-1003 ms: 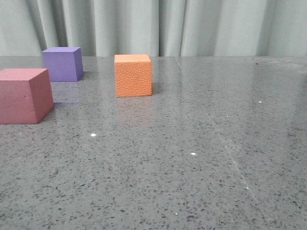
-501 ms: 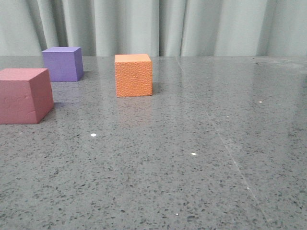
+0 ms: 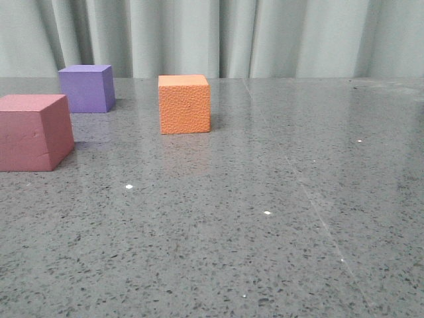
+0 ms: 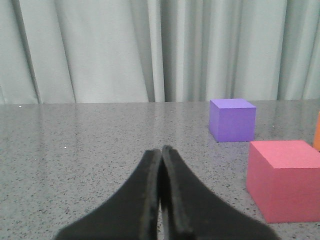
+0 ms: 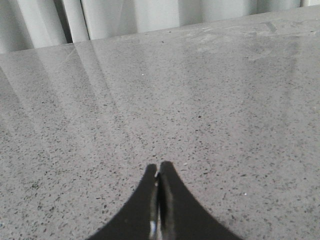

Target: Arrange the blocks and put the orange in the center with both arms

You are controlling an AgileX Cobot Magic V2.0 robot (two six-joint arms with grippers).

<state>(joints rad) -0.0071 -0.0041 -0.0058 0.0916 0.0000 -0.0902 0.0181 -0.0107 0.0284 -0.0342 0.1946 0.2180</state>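
Tabletop (image 3: 278,218): I see glossy grey speckled stone.
Red cube (image 3: 33,132): smooth foam, at the left edge.
Orange cube (image 3: 184,104): pebbled foam, toward the far edge, left of middle.
Purple cube (image 3: 86,88): matte, far-left corner.
Left claw (image 4: 161,155): black fingers pressed together, holding nothing.
Right claw (image 5: 159,172): likewise.

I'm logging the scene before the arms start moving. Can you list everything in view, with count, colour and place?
Orange cube: one, bright orange, pebbled; mid-table in the front view, right of the other two, touching neither.
Purple cube: one, purple; far left, toward the curtain.
Pinkish-red cube: one, dusty pinkish-red; left edge of the front view, nearest of the three.
Table: one, grey speckled glossy stone.
Curtain: one, pale grey-green, pleated; behind the table.
Left claw: one, black, shut, empty; low over the table, left of the purple and pinkish-red cubes.
Right claw: one, black, shut, empty; over bare table.
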